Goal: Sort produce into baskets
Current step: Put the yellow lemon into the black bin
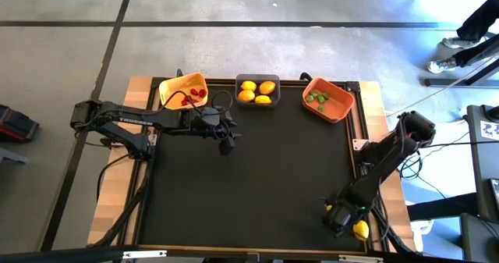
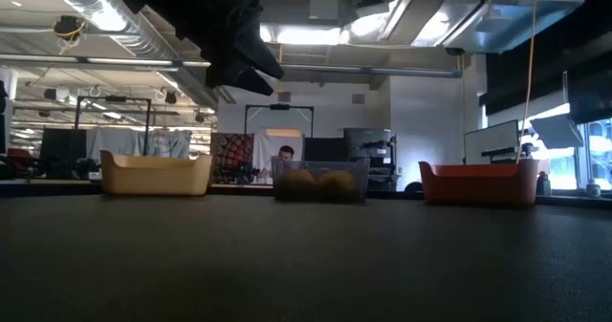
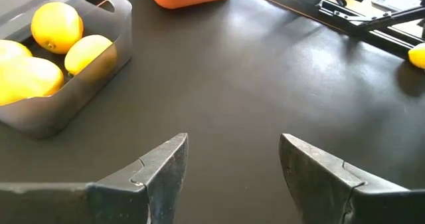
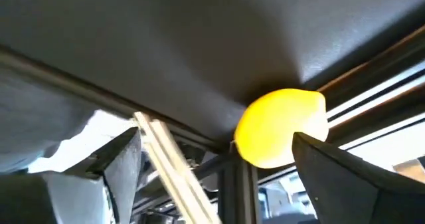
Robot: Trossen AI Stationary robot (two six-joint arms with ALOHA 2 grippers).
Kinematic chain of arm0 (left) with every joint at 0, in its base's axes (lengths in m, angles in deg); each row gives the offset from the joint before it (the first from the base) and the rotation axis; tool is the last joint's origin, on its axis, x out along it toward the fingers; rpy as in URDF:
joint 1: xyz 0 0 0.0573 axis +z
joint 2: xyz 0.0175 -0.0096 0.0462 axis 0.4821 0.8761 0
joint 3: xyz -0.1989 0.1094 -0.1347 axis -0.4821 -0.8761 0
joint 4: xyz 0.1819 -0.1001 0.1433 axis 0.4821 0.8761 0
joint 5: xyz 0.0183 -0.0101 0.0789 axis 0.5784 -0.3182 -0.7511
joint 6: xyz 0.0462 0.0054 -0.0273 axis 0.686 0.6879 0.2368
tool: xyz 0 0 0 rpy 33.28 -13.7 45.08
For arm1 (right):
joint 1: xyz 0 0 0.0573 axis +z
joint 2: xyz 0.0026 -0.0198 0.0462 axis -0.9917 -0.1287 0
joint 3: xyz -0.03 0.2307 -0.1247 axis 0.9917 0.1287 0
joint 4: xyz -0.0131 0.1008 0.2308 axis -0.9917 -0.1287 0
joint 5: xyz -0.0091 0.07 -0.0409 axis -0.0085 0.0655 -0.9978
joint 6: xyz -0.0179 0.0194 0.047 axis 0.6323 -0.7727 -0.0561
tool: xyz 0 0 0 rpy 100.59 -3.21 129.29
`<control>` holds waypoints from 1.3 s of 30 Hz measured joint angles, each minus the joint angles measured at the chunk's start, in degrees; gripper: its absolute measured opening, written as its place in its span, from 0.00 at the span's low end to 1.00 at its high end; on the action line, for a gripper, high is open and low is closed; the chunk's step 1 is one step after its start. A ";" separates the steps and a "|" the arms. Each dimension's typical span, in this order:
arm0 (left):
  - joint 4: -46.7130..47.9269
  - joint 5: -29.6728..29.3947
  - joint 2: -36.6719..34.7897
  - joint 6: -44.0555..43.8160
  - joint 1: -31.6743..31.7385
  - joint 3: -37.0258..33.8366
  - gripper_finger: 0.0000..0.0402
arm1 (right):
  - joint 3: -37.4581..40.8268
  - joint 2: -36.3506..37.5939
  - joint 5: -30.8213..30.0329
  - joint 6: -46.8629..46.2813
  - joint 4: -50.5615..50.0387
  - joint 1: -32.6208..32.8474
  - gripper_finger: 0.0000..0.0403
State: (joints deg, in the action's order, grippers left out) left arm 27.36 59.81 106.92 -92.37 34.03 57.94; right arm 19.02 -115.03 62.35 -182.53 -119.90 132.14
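Three baskets stand along the mat's far edge. The yellow-orange one (image 1: 183,90) holds red pieces (image 1: 195,96). The dark grey one (image 1: 257,91) holds lemons (image 3: 58,24). The orange one (image 1: 327,101) holds green pieces (image 1: 317,99). My left gripper (image 1: 226,142) hangs open and empty above the mat, near the grey basket (image 3: 66,98). My right gripper (image 1: 341,216) is open at the mat's near right corner. A loose lemon (image 1: 360,230) lies there at the mat's edge, between the fingers in the right wrist view (image 4: 282,127). My right gripper (image 4: 216,144) has one finger (image 4: 332,174) close against the lemon's side (image 4: 299,134), and the other finger stands well clear. I cannot tell whether that finger touches the lemon. The lemon lies at the mat's edge beside the frame rail.
The black mat (image 1: 265,177) is bare between the baskets and the near edge. A metal frame rail (image 1: 360,150) runs along the mat's right side, with wooden table (image 1: 390,122) beyond it. A person's legs (image 1: 468,40) show at the far right.
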 joint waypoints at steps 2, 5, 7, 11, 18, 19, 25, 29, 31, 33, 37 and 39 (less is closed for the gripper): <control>0.00 0.00 -0.01 0.14 0.00 0.00 0.58 | 0.00 -1.55 1.52 -0.05 -0.13 0.00 0.82; 0.00 -0.02 0.01 0.95 0.00 0.00 0.58 | 0.00 -3.69 3.69 -0.04 -0.35 0.00 0.82; 0.00 -0.02 0.01 1.71 0.00 0.00 0.58 | 0.00 -5.09 5.17 0.11 -1.43 0.00 0.82; -0.04 -0.02 0.01 2.36 0.00 0.00 0.58 | 0.00 -7.27 7.66 0.63 -3.67 0.00 0.82; -0.02 -0.02 -0.01 2.53 0.00 0.00 0.58 | 0.00 -10.12 11.28 3.53 -4.30 0.77 0.81; -0.02 -0.02 0.01 2.53 0.00 0.00 0.58 | 0.00 -10.64 11.73 3.58 -4.20 0.80 0.81; -0.03 -0.02 0.01 2.27 0.00 0.00 0.58 | 0.00 -13.40 13.83 5.37 -1.62 1.73 0.81; -0.03 -0.02 0.01 2.24 -0.02 0.00 0.58 | -0.02 -13.59 12.85 6.30 -1.16 1.88 0.73; -0.04 -0.02 0.01 2.21 0.00 0.00 0.58 | -0.02 -13.61 11.94 6.36 -1.47 1.88 0.67; -0.04 -0.02 0.01 2.18 0.00 0.00 0.58 | -0.02 -13.61 11.72 6.63 -1.30 1.88 0.60; -0.07 -0.04 0.01 2.29 -0.43 0.00 0.58 | -0.02 -13.61 10.58 8.16 -1.34 1.84 0.46; -0.09 -0.04 0.01 2.58 -0.77 0.00 0.58 | -0.02 -13.61 10.55 9.28 -1.27 1.84 0.40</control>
State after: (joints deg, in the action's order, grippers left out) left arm 27.28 59.77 106.93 -89.79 33.27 57.94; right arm 18.99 -128.64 72.90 -173.25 -121.17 133.98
